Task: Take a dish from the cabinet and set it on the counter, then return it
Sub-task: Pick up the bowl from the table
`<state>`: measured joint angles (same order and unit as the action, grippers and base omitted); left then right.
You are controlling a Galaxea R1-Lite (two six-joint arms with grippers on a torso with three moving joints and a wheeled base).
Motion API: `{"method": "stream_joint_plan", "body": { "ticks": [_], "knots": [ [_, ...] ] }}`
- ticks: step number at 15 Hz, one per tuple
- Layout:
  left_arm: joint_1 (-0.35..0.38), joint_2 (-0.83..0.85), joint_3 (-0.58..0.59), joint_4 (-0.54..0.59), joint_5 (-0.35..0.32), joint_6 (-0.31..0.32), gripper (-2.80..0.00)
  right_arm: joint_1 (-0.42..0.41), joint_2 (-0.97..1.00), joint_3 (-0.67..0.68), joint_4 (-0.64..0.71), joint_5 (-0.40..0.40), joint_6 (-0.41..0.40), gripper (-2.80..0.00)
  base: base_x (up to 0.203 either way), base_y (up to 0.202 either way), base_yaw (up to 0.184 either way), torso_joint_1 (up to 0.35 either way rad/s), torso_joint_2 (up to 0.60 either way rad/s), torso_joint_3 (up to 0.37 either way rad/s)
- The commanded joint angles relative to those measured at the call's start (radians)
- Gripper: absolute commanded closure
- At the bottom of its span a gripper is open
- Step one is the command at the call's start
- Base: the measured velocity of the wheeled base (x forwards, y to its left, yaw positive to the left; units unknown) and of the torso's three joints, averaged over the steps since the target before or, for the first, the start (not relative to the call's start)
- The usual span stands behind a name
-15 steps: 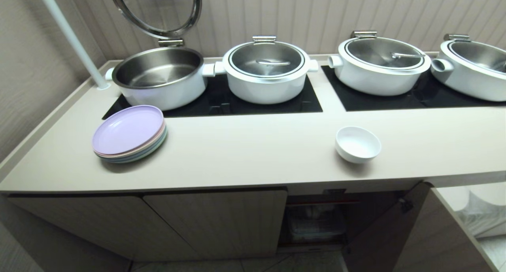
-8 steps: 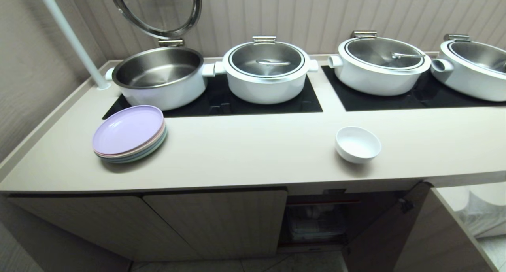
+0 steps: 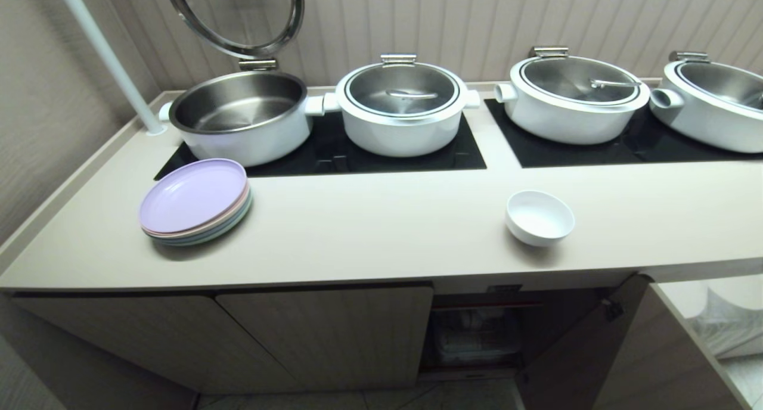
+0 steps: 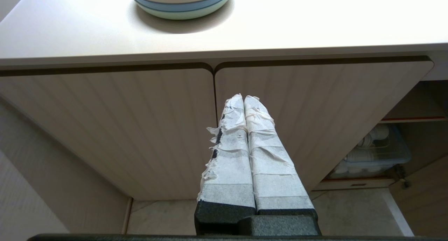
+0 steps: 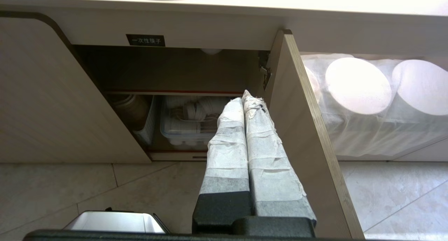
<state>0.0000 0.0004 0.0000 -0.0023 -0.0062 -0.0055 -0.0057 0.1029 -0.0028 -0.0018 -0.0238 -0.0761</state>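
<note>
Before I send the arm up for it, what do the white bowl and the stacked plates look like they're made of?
The white bowl looks like glazed ceramic: plain white, smooth, softly glossy, with a thick rounded rim. The stacked plates look like matte plastic or melamine, though that is less certain: thin rims in pastel lilac, pink and blue-green, with no sharp glare.

Counter: bowl, plates, pots
</note>
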Motion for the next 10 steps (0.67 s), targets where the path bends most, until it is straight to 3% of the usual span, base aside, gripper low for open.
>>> {"method": "stream_joint_plan", "body": {
  "ticks": [1,10],
  "knots": [
    [0.0,0.0,0.0,-0.001,0.0,-0.001,0.0,0.0,0.028,-0.008,-0.007,0.001,0.001,0.0,0.0,0.0,0.0,0.0,0.0,0.0],
    [0.0,0.0,0.0,-0.001,0.0,-0.001,0.0,-0.004,0.278,-0.098,-0.127,0.004,0.002,0.0,0.0,0.0,0.0,0.0,0.0,0.0]
  ]
}}
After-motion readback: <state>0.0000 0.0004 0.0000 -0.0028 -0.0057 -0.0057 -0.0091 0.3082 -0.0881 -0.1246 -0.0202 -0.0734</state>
